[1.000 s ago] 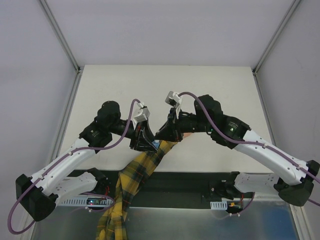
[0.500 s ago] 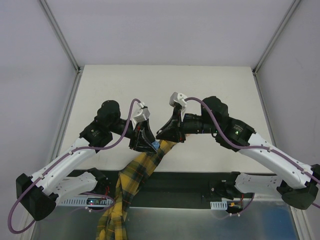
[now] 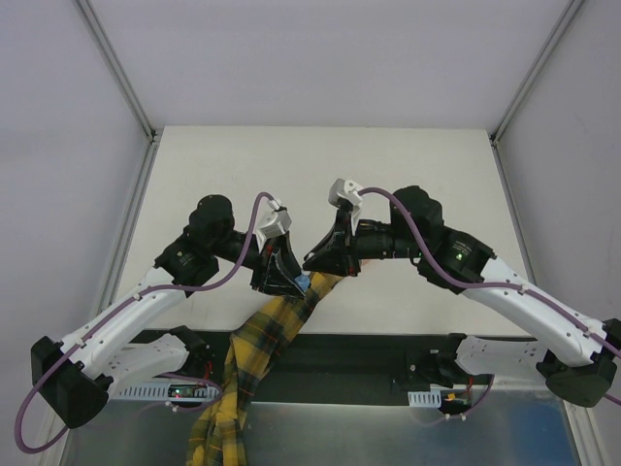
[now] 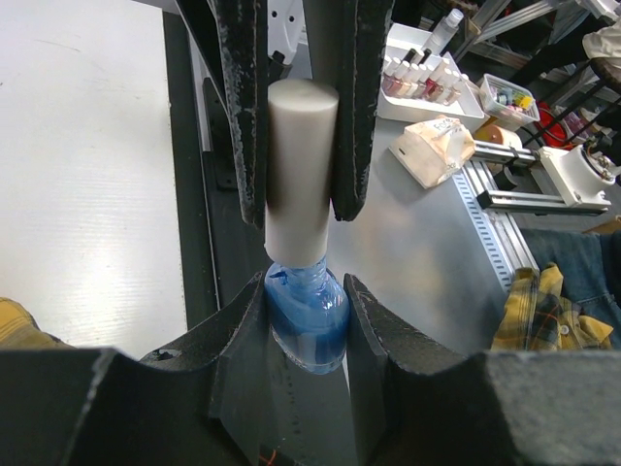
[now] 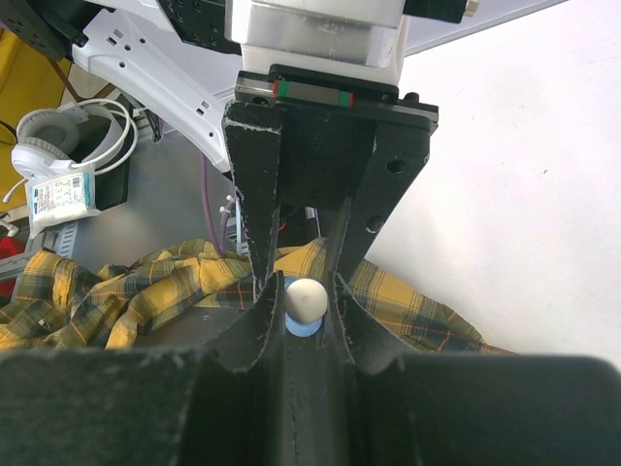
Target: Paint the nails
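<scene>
My left gripper (image 4: pixel 306 291) is shut on a small blue polish bottle (image 4: pixel 309 325), gripping its glass body. The bottle's cream cylindrical cap (image 4: pixel 299 165) points away from it, and the fingers (image 4: pixel 243 116) of my right gripper clamp that cap. In the right wrist view the cap's round end (image 5: pixel 304 299) sits between my right gripper (image 5: pixel 305 291), which is shut on it. From above, both grippers (image 3: pixel 283 280) (image 3: pixel 318 258) meet over the yellow plaid sleeve (image 3: pixel 267 335). A sliver of peach hand (image 3: pixel 363 260) shows. The nails are hidden.
The plaid sleeve (image 5: pixel 146 291) trails off the table's near edge (image 3: pixel 369 335). Off the table stand a tray of polish bottles (image 4: pixel 417 78), a tan packet (image 4: pixel 441 146) and white headphones (image 5: pixel 58 146). White tabletop (image 3: pixel 320 175) extends behind the grippers.
The right arm's wrist and forearm swung slightly to the right about a second ago, then held still. Both grips and the left arm are unchanged.
</scene>
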{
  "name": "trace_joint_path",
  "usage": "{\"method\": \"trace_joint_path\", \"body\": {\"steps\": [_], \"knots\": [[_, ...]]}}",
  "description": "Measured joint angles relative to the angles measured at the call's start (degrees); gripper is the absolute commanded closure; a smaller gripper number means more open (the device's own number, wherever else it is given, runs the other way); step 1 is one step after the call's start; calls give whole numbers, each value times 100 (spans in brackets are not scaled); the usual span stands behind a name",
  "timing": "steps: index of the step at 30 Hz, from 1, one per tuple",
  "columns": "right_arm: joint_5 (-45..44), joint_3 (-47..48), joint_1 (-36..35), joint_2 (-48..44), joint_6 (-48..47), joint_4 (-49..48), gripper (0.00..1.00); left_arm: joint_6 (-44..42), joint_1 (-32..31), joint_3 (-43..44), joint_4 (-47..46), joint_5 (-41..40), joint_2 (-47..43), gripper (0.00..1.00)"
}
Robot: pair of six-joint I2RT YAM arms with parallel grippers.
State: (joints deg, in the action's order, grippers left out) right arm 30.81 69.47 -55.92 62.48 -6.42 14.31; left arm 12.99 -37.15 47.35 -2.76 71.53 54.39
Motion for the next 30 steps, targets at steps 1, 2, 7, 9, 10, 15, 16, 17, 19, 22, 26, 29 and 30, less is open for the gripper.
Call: {"method": "trace_joint_path", "body": {"steps": [1, 2, 7, 9, 10, 15, 16, 17, 19, 22, 26, 29, 30], "knots": [[2, 0, 7, -2, 2, 0, 100, 0, 0, 2, 0, -2, 0, 100], [7, 0, 11, -7, 9, 0, 100, 0, 0, 0, 0, -2, 0, 100], [7, 0, 37, -57, 20, 0, 100, 0, 0, 0, 0, 0, 0, 100], [4, 0, 61, -92, 20, -2, 100, 0, -4, 0, 0, -2, 0, 100], [4, 0, 72, -107, 20, -4, 100, 0, -4, 0, 0, -2, 0, 100], [7, 0, 98, -136, 28, -44, 100, 2, -4, 0, 0, 0, 0, 100], [7, 0, 98, -136, 35, -44, 100, 0, -4, 0, 0, 0, 2, 100], [7, 0, 98, -136, 37, -44, 100, 0, -4, 0, 0, 0, 2, 100], [7, 0, 101, -136, 39, -44, 100, 2, -4, 0, 0, 0, 2, 100], [9, 0, 120, -140, 44, -44, 99, 0, -4, 0, 0, 0, 2, 100], [11, 0, 149, -166, 83, -48, 100, 2, -4, 2, 0, 2, 2, 100], [9, 0, 164, -179, 101, -52, 99, 2, -4, 0, 0, 2, 2, 100], [9, 0, 168, -179, 103, -57, 100, 2, -4, 0, 0, 2, 2, 100]]}}
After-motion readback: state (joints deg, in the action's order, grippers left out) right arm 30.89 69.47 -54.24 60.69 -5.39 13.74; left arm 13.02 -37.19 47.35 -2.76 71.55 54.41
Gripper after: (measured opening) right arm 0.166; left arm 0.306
